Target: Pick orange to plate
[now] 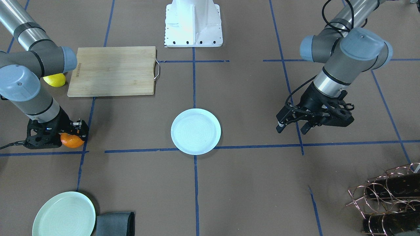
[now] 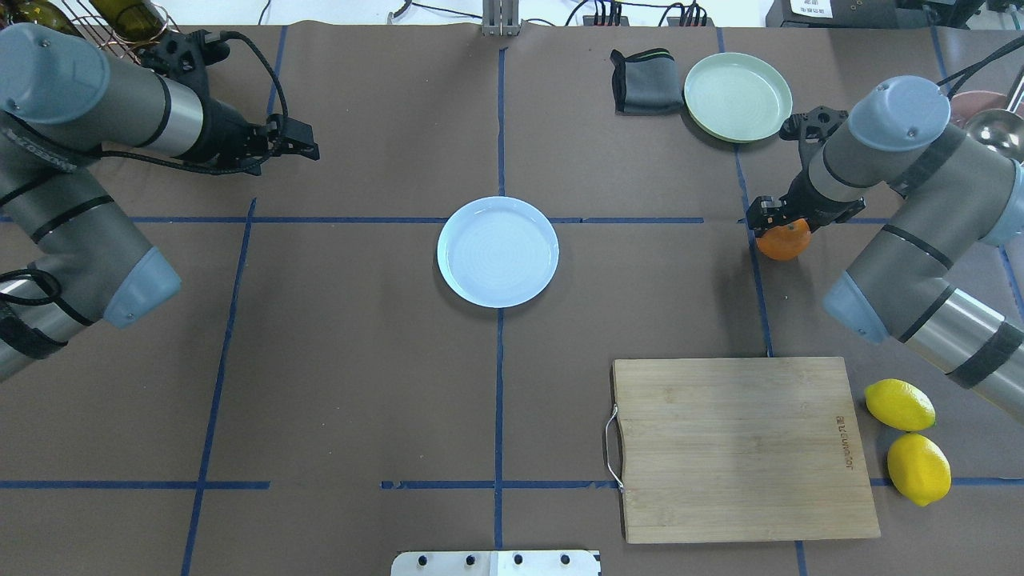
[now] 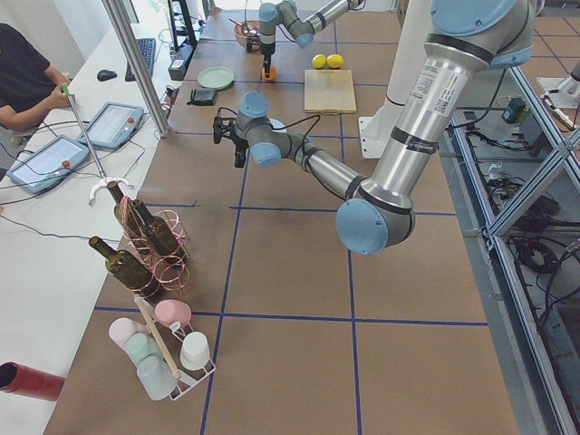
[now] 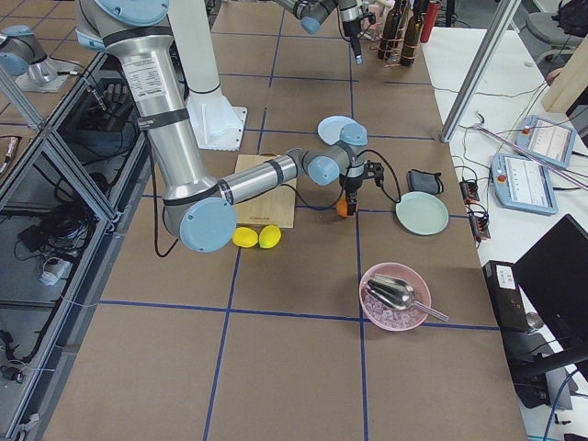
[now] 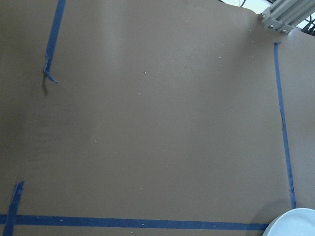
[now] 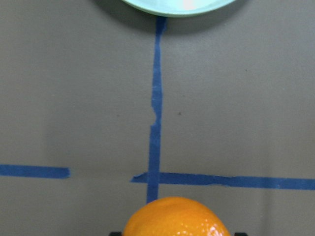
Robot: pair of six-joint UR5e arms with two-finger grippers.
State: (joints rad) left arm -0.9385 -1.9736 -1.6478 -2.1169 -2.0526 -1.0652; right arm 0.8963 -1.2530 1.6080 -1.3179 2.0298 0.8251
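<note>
The orange (image 1: pixel 71 140) (image 2: pixel 784 241) sits low over the brown table at the robot's far right, on a blue tape crossing. My right gripper (image 1: pixel 73 136) (image 2: pixel 778 226) is shut on it, with one finger on either side. In the right wrist view the orange (image 6: pixel 176 217) fills the bottom centre between the dark finger ends. The bluish-white plate (image 1: pixel 196 131) (image 2: pixel 498 252) lies bare at the table's centre, well apart from the orange. My left gripper (image 1: pixel 292 126) (image 2: pixel 308 148) hovers open and holds nothing on the other side of the plate; the plate's rim (image 5: pixel 295 223) shows in its wrist view's corner.
A mint-green plate (image 2: pixel 738 96) (image 6: pixel 177 5) and a folded grey cloth (image 2: pixel 640 80) lie beyond the orange. A wooden cutting board (image 2: pixel 740 448) and two lemons (image 2: pixel 900 404) (image 2: pixel 918 468) lie near the robot's right. A wire bottle rack (image 1: pixel 390 196) stands at the far left corner.
</note>
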